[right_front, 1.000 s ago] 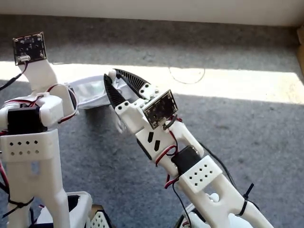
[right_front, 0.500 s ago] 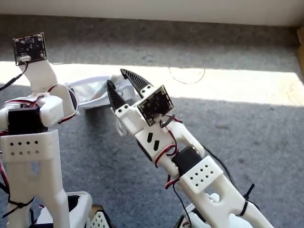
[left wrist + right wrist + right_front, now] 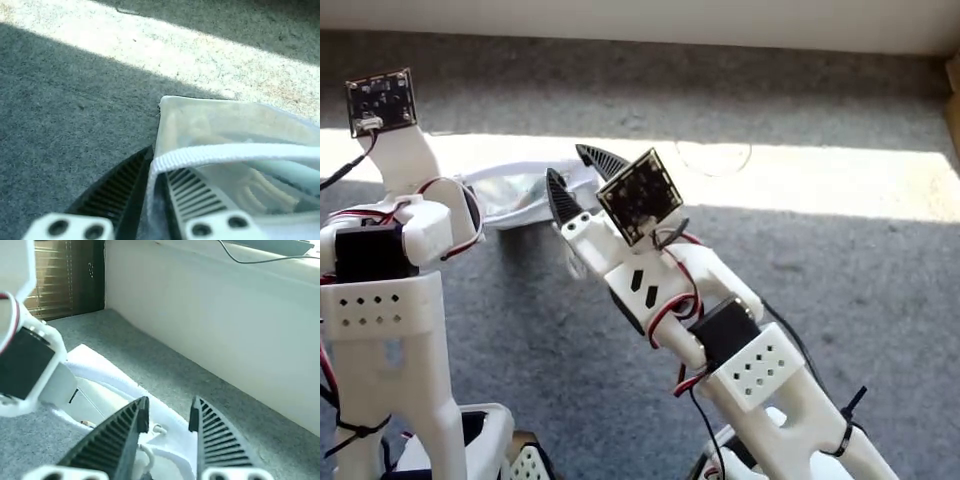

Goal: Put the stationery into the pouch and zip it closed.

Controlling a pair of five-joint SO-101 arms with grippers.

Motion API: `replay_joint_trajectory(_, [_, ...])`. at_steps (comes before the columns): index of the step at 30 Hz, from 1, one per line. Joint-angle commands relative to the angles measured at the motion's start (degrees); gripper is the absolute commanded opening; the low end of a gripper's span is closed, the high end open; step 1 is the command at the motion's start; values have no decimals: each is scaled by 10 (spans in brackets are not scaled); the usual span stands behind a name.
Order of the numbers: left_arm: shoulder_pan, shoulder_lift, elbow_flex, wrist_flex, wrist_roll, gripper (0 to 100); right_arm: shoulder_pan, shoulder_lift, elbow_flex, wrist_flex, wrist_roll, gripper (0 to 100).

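My left arm (image 3: 390,260) is hiding part of the pouch (image 3: 510,200) on the grey carpet (image 3: 840,280). I think my left pincer (image 3: 157,170) is pinching its edge; my right pincer (image 3: 168,410) is hovering slightly parted, empty.

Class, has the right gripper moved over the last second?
Yes. In the high view the right gripper has tipped downward, and its wrist camera has moved toward the sunlit strip of carpet.
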Motion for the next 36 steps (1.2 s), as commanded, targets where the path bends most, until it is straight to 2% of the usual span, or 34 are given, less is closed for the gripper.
replay_joint_trajectory(1, [-9,1,3,-8,-5,30,-17,-7,-39,2,-2,127])
replay_joint_trajectory(18, [-9,1,2,-8,-5,30,-49,-1,-34,2,-2,125])
replay_joint_trajectory(22, [-9,1,2,-8,-5,30,-49,-1,-34,3,4,33])
replay_joint_trajectory(24, [-9,1,2,-8,-5,30,-50,-7,-36,5,49,6])
replay_joint_trajectory(26, [-9,1,3,-8,-5,30,-48,-23,-38,34,84,6])
replay_joint_trajectory(31, [-9,1,3,-8,-5,30,-46,-96,-37,69,87,8])
replay_joint_trajectory(36, [-9,1,4,-8,-5,30,-46,-152,-35,69,84,76])
